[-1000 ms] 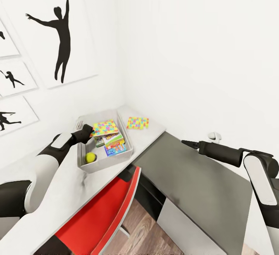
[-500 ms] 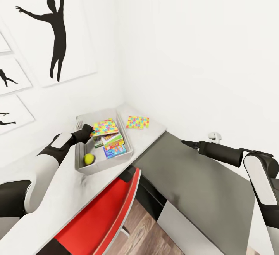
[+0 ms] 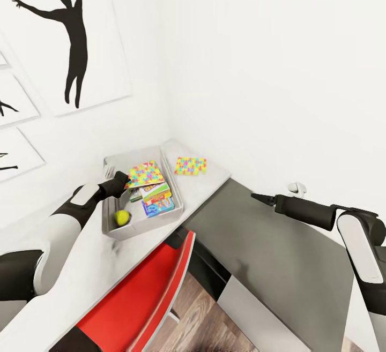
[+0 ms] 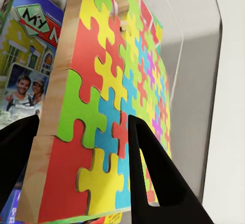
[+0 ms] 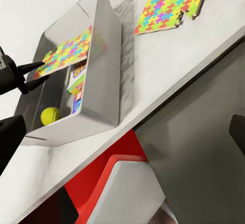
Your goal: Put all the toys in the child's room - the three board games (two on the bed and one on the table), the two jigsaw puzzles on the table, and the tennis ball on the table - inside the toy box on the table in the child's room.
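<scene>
My left claw (image 3: 122, 182) was clamped on one edge of a jigsaw puzzle (image 3: 143, 174); in the left wrist view the two black fingers (image 4: 150, 175) sat on either face of the board, holding it tilted over the toy box (image 3: 174, 183). Directly under the held board lay the board games (image 3: 158, 197), a blue printed box showing beside my fingers in the wrist view, and nearer me than the claw, in the box's near end, sat the tennis ball (image 3: 121, 216). Farther out, to the right of the box and apart from it, the second jigsaw puzzle (image 3: 190, 166) lay flat on the desk (image 3: 209, 180). My right claw (image 3: 256, 197) hung well off to the side over the lower dark cabinet (image 3: 268, 255), its fingers wide open and holding nothing. I judged the step in hand to be dropping the first puzzle into the box. Next, the left claw needed to part while the board was inside the walls so it would settle on the games, not on the rim. Then one of my claws had to reach to the right of the box for the remaining puzzle, which, lying thin and flat, would likely need prying at an edge.
</scene>
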You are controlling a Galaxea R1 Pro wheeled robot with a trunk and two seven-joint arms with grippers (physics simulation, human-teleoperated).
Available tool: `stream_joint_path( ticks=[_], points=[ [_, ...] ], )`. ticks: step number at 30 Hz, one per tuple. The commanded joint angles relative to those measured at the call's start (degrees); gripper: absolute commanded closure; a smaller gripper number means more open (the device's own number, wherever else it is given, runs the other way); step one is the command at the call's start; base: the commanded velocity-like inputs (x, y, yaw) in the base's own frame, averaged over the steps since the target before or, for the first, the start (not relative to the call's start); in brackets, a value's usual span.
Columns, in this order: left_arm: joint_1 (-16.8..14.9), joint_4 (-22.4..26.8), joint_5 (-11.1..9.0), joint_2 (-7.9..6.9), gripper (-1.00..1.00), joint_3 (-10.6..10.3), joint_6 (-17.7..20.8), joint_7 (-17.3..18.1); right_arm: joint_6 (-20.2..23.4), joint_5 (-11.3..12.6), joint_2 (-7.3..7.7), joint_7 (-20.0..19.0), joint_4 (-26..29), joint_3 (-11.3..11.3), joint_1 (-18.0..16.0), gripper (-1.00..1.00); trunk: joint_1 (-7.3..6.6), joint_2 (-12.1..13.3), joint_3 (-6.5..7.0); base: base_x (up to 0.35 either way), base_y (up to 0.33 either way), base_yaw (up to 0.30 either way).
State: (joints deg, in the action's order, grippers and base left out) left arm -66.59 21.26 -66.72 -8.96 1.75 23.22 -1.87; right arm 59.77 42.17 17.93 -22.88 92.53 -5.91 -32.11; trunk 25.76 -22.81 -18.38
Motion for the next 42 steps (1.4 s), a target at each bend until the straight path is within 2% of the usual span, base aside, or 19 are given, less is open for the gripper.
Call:
stream_joint_path(
  ticks=[1,21,42],
  points=[
    [-0.02,0.06,-0.31,0.01,1.0,0.19,0.31,-0.24,0.23,-0.51,0.0,-0.59,0.01,-0.07,-0.06,-1.0,0.03,-0.11,-0.2,0.004,0.0,0.0],
    [0.06,0.17,-0.34,-0.56,1.0,0.19,0.44,-0.05,0.23,-0.52,0.03,-0.59,0.0,-0.07,-0.06,-1.0,0.03,-0.11,-2.03,0.051,0.0,0.0],
    [0.06,0.18,-0.34,-0.59,1.0,0.08,0.5,0.0,0.23,-0.51,0.0,-0.59,0.01,-0.07,-0.06,-1.0,0.03,-0.11,-2.29,0.01,0.0,0.0]
  ],
)
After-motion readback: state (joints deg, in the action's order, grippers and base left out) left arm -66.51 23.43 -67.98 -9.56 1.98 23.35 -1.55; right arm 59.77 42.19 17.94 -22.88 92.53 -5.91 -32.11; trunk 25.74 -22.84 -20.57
